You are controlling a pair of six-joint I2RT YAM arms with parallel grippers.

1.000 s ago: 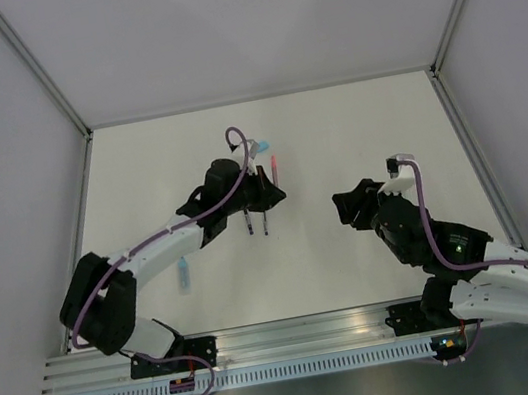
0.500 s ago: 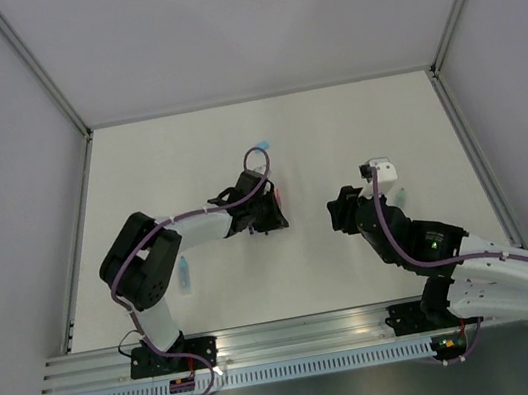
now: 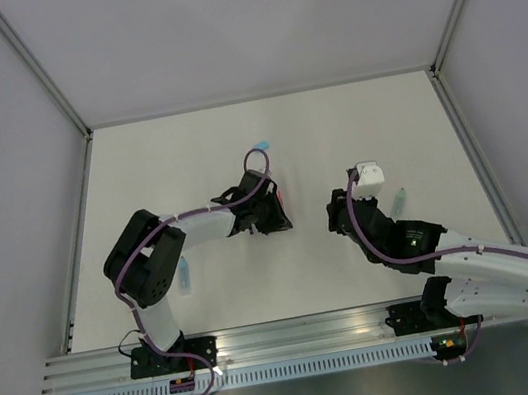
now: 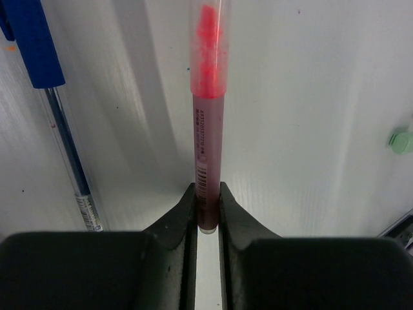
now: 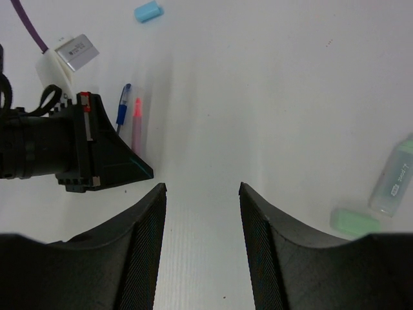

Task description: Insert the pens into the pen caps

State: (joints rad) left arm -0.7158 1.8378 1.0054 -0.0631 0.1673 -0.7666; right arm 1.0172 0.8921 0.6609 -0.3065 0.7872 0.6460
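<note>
**Top external view.** The left pincer (image 3: 270, 219) rests low on the counter (image 3: 185, 150), with the pink pen (image 3: 279, 195) just beyond its tip. A light blue cap (image 3: 263, 147) lies further ahead of it, and a pale blue marker (image 3: 185, 274) lies well behind it near the arm's elbow. The right pincer (image 3: 336, 216) points towards the left one, the two apart. A pale green marker (image 3: 400, 201) lies behind it.

**Left wrist view.** The left pincer's fingers (image 4: 187, 206) are pressed against both sides of the pink pen's tail end, pinching it. The pen runs straight ahead, its far end raised off the counter. A blue pen (image 4: 64, 148) lies to the left of the pincer, apart from the pink one. A green cap (image 4: 401, 141) sits far to the right.

**Right wrist view.** The right pincer is spread, with bare counter between its fingers (image 5: 139, 258). The pink and blue pens lie ahead and to its left. The green cap and pale green marker lie to its right.
</note>
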